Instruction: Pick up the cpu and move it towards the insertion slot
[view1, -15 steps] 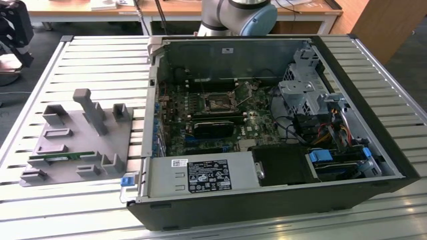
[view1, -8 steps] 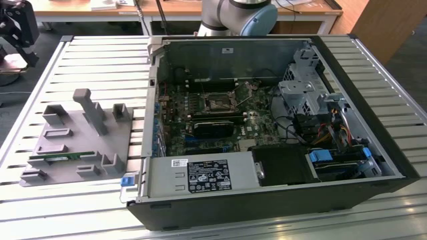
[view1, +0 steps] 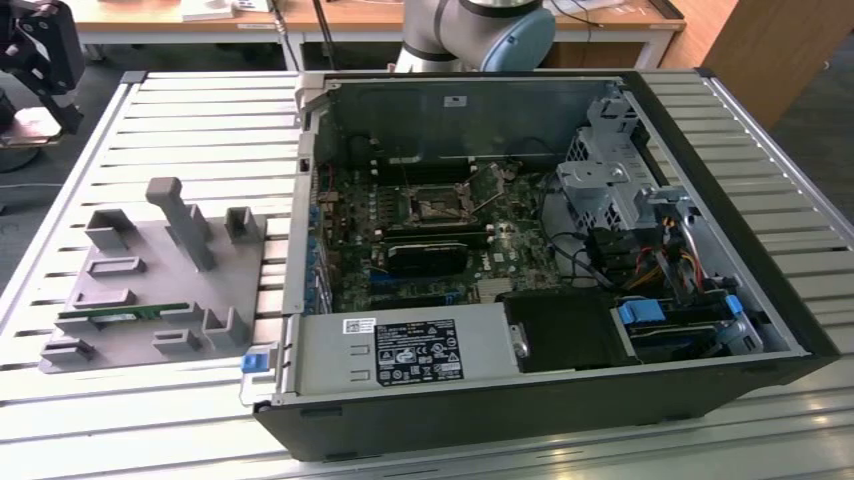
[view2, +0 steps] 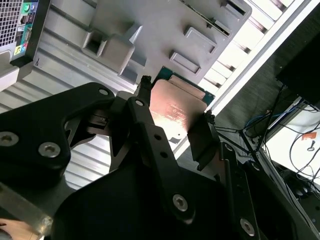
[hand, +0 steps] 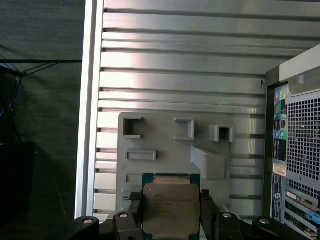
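Closest to us, the gripper (hand: 170, 199) is clamped on the cpu (hand: 171, 210). Its fingers (hand: 207, 212) press two opposite edges, and the other two edges are free. Below lies the grey fixture tray (hand: 165, 137) on the slatted table (hand: 175, 65), with open slats around it. Farther off, to the exterior view's right of the tray, we see the open computer case (view1: 534, 425). The insertion slot (view1: 438, 205) sits mid-board, with a black block (view1: 427, 255) just beside its near edge.

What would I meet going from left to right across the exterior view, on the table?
grey tray → square socket inside the open computer → metal drive cage
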